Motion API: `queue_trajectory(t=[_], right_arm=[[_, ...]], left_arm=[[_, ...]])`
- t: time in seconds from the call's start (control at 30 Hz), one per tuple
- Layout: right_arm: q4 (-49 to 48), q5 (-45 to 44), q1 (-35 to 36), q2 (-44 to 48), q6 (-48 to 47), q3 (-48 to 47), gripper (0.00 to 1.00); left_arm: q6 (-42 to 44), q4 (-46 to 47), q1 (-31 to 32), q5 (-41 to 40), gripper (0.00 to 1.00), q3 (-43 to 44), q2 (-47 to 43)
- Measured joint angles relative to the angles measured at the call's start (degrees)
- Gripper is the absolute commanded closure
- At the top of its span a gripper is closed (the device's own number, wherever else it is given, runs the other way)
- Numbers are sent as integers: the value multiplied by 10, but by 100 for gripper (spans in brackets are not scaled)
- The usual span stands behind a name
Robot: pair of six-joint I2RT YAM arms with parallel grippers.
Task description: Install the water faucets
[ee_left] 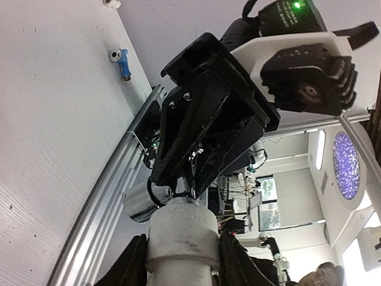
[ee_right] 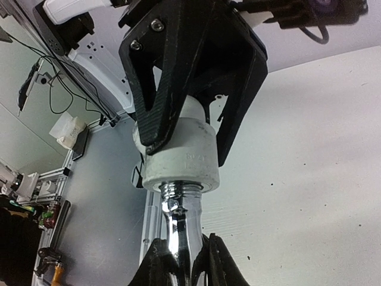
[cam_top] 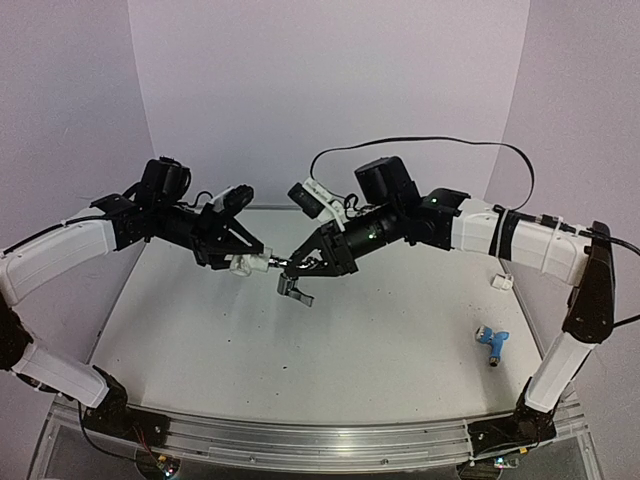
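Lilac walls [cam_top: 330,90], speckled white table [cam_top: 400,350]

Left jaws grip white fitting [cam_top: 247,264], right jaws silver faucet [cam_top: 295,290]; blue faucet [cam_top: 492,342] on table [cam_top: 380,330].

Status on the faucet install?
Left gripper shut on white fitting. Right gripper shut on silver faucet, its end in the fitting. Blue faucet lying on table, untouched. Nothing blocking.

- Silver faucet [cam_top: 293,288]: shiny metal, up in the air over the middle of the table [cam_top: 400,340], stem roughly level, threaded end in a white fitting [cam_top: 247,264], bent part hanging down.
- Blue faucet [cam_top: 492,342]: light blue, lying on its side near the right edge.
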State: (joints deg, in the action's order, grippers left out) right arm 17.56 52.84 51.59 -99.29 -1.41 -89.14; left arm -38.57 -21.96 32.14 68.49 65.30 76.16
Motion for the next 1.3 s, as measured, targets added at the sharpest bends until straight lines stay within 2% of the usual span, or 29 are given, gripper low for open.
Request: queue_trajectory(t=[0.37,0.53,0.7,0.83,0.9,1.03,1.13,1.17,1.2,1.23,1.27,1.3], right_arm=[[-58,25,-7,-19,103,1,100],[-198,30,-7,-25,213,42,100],[-300,65,-12,-43,322,57,100],[-438,103,-20,-66,461,74,100],[-552,133,-28,-91,559,79,100],[-624,167,-33,-96,598,89,100],[-583,169,-43,-79,536,97,100],[-506,156,-50,-60,473,97,100],[-468,146,-54,-51,442,98,100],[-382,109,-57,-30,373,98,100],[-342,89,-59,-19,336,98,100],[-252,32,-61,12,258,103,100]], left_arm=[[222,-91,-4,-52,100,75,14],[287,-77,-5,-94,100,97,7],[349,-52,-6,-98,100,104,6],[427,-19,-4,-92,100,103,5],[463,0,-4,-90,100,103,3],[477,5,-4,-52,100,122,21],[452,4,-4,-28,100,151,55],[425,4,-3,-35,100,156,68],[411,5,-3,-40,100,156,73],[382,6,-3,-54,100,156,75],[360,7,-2,-68,100,154,76],[312,9,1,-100,100,144,71]])
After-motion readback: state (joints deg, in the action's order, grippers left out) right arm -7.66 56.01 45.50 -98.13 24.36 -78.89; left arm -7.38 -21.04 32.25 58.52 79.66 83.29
